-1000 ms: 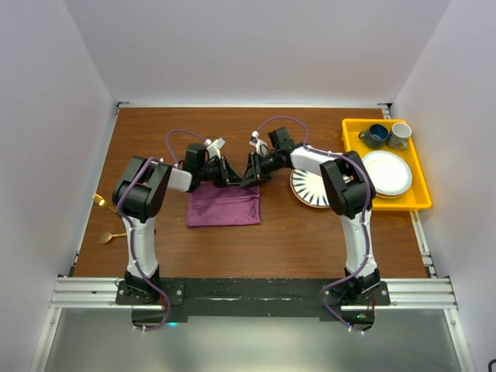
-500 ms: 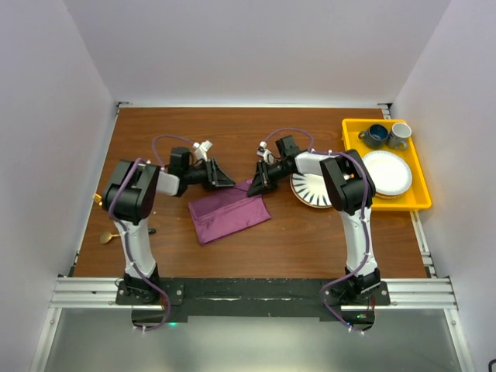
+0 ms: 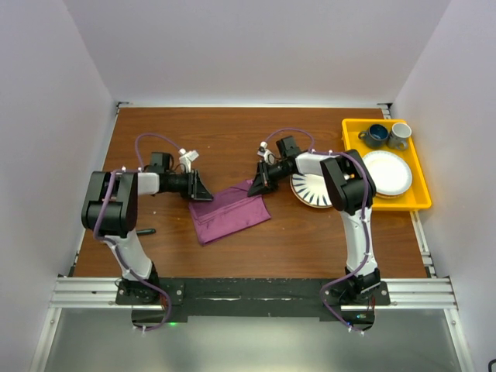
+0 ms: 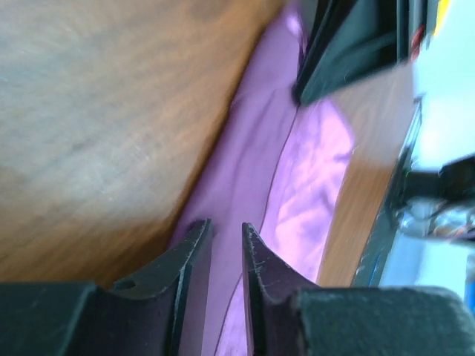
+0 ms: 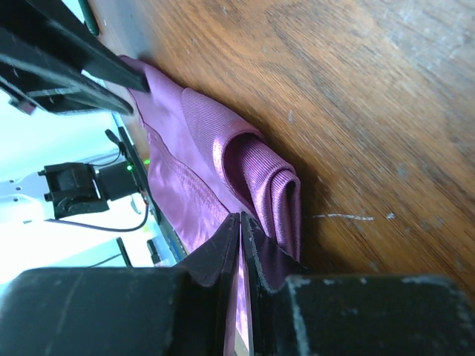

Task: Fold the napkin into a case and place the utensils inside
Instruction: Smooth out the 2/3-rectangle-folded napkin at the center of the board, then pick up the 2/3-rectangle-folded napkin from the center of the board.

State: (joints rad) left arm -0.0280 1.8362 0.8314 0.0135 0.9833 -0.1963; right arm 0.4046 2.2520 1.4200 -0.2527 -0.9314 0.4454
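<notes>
The plum-purple napkin (image 3: 231,214) lies folded into a tilted strip on the table, between the two arms. My right gripper (image 3: 254,187) is shut on its upper right corner; in the right wrist view the jaws (image 5: 241,216) pinch a thin layer beside a rolled fold (image 5: 271,185). My left gripper (image 3: 203,190) sits at the napkin's upper left corner. Its fingers (image 4: 225,226) stand a narrow gap apart, with the cloth (image 4: 297,178) lying beyond them. The gold utensils are hidden behind the left arm.
A striped plate (image 3: 311,191) sits right of the napkin under the right arm. A yellow tray (image 3: 422,203) at the far right holds two cups (image 3: 377,136) and a white plate (image 3: 386,173). A small dark stick (image 3: 145,231) lies by the left arm.
The napkin went from lying straight to lying tilted. My left gripper has let go and drawn back to the left. My right gripper has stayed on the right corner.
</notes>
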